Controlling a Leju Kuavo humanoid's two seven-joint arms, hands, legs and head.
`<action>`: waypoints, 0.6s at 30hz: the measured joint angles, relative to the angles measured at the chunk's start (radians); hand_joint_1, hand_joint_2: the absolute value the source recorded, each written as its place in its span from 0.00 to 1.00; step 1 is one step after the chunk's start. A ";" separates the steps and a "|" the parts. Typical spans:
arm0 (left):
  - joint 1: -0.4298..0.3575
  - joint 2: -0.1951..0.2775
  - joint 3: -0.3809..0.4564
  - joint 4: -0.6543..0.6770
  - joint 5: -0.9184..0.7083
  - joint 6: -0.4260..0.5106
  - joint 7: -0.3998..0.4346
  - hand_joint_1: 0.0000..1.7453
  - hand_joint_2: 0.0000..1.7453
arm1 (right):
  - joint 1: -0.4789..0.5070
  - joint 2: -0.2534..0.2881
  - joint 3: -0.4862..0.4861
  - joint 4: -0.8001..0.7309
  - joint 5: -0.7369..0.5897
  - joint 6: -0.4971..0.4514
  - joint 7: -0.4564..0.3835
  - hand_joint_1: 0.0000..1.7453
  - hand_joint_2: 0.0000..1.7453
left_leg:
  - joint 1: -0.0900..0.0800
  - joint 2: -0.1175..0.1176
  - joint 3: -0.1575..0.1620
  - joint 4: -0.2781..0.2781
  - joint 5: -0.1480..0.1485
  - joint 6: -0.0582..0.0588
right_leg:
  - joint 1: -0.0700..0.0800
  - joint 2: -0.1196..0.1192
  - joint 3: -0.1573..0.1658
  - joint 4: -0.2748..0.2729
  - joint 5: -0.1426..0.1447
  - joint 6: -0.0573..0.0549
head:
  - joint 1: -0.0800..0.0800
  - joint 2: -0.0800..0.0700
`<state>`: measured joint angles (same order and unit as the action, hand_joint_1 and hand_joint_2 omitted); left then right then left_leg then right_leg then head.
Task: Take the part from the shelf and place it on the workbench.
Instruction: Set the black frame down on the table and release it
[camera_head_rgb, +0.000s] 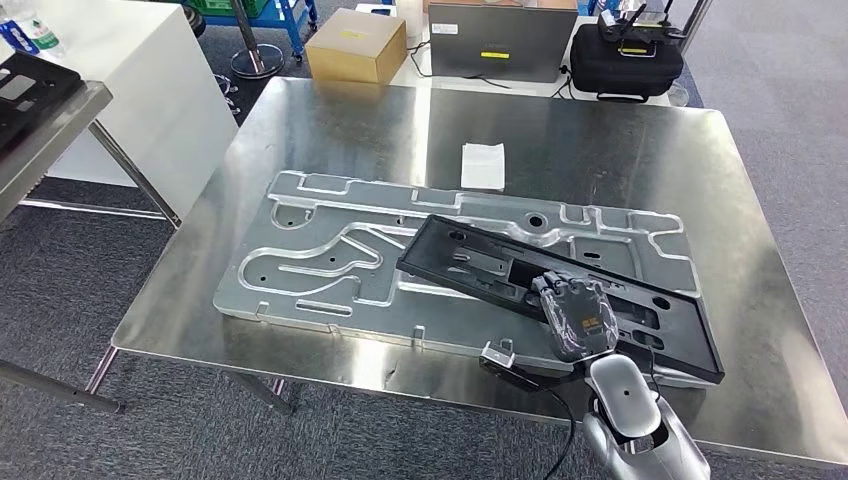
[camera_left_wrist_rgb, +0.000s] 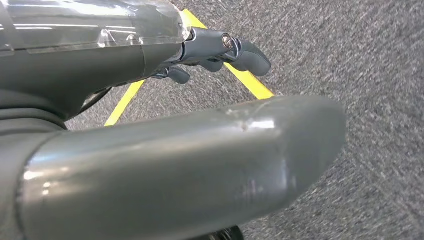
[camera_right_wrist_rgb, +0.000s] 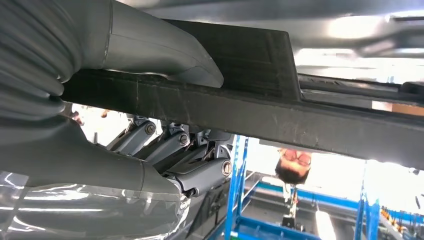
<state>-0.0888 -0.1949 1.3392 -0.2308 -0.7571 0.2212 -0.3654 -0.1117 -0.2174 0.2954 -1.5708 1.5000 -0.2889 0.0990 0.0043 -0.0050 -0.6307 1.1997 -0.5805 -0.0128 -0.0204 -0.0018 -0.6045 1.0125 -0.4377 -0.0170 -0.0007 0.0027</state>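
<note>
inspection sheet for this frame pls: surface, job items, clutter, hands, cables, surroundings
Surface: steel workbench, reflective, carrying a machined metal plate.
Job's things: black part lying at an angle across the plate, its near end past the plate's edge.
Clutter: white paper slip on the bench.
Hands: right robot hand grips the part's near edge, thumb on one face; left robot hand holds nothing, over carpet.
Cables: black cable by the right wrist.
Surroundings: cardboard box, grey laptop, black bag beyond the bench; yellow floor tape.
</note>
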 joint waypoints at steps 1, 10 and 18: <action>0.000 0.000 0.000 0.000 -0.001 0.000 -0.001 0.00 0.75 | -0.001 0.004 -0.003 0.012 -0.005 -0.003 -0.007 0.25 1.00 | 0.001 0.000 -0.028 0.055 -0.018 -0.002 | 0.001 0.000 0.000 0.001 0.000 -0.001 | 0.000 0.000; -0.002 0.002 0.003 0.000 0.002 0.004 -0.008 0.00 0.00 | -0.013 0.033 -0.027 0.081 -0.022 -0.022 -0.032 0.00 1.00 | -0.005 -0.001 0.063 -0.180 0.118 0.027 | 0.008 0.003 0.001 0.008 -0.004 0.029 | 0.001 0.000; -0.001 0.002 0.012 0.000 0.015 -0.010 -0.012 0.00 0.00 | -0.005 0.038 -0.041 0.103 -0.026 -0.028 -0.036 0.00 1.00 | -0.001 0.002 0.066 -0.195 0.136 0.051 | 0.004 0.002 -0.113 0.270 -0.132 0.053 | 0.004 0.000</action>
<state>-0.0897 -0.1926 1.3508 -0.2308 -0.7423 0.2110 -0.3773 -0.1163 -0.1794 0.2541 -1.4679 1.4741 -0.3166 0.0629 0.0032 -0.0035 -0.5651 1.0045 -0.4442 0.0378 -0.0162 0.0005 -0.7173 1.2829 -0.5697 0.0361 0.0031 0.0027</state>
